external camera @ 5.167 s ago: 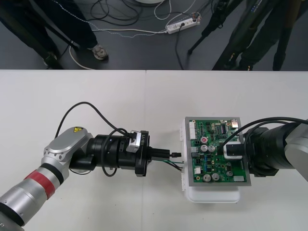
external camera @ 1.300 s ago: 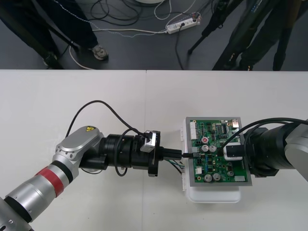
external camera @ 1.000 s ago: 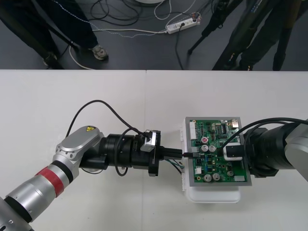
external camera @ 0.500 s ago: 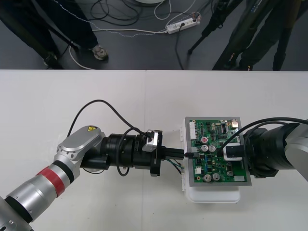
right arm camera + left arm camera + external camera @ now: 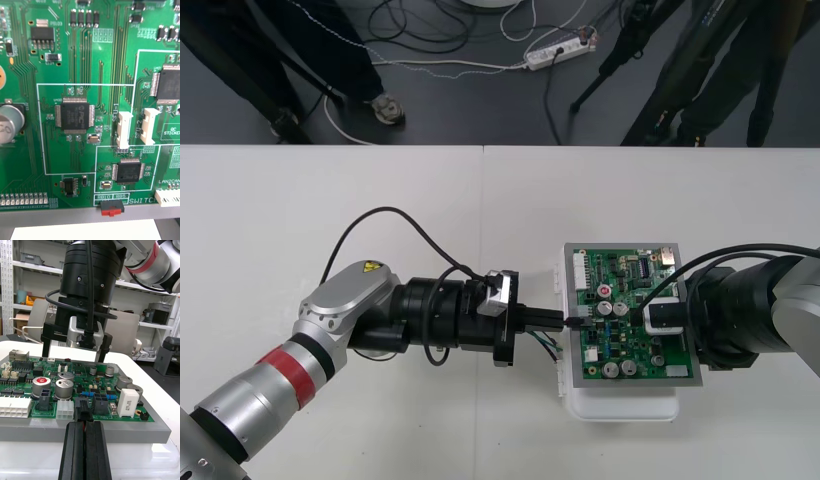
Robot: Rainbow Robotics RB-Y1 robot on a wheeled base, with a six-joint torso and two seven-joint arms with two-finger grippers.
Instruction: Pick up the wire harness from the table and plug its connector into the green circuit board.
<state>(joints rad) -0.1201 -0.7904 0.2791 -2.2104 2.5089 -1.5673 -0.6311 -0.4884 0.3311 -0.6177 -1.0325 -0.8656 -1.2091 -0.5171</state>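
Two black fingers (image 5: 73, 442) of the left gripper (image 5: 84, 425) are pressed together on the wire harness's small black plug (image 5: 83, 413), with a sliver of red wire showing between them. The plug's nose sits at a black socket on the green circuit board's (image 5: 620, 270) left edge; whether it is fully seated I cannot tell. Loose green and black wires (image 5: 545, 343) trail under the gripper toward the table (image 5: 380, 200).

My judgement is that the step in hand is the insertion itself. To do it well, the push should run straight along the fingers' line and level with the board, slow and short, with no twist, since a tilted plug could jam or bend pins. The grip should be let go only once the plug sits flush.

Room is tight sideways: a white connector (image 5: 65, 410) stands just beside the socket and tall capacitors (image 5: 63, 388) rise close behind it. The right gripper (image 5: 650, 318) stands just off the board's right edge, its fingers apart. The board rests on a white base (image 5: 625, 405); behind the left arm the table is open for backing straight out
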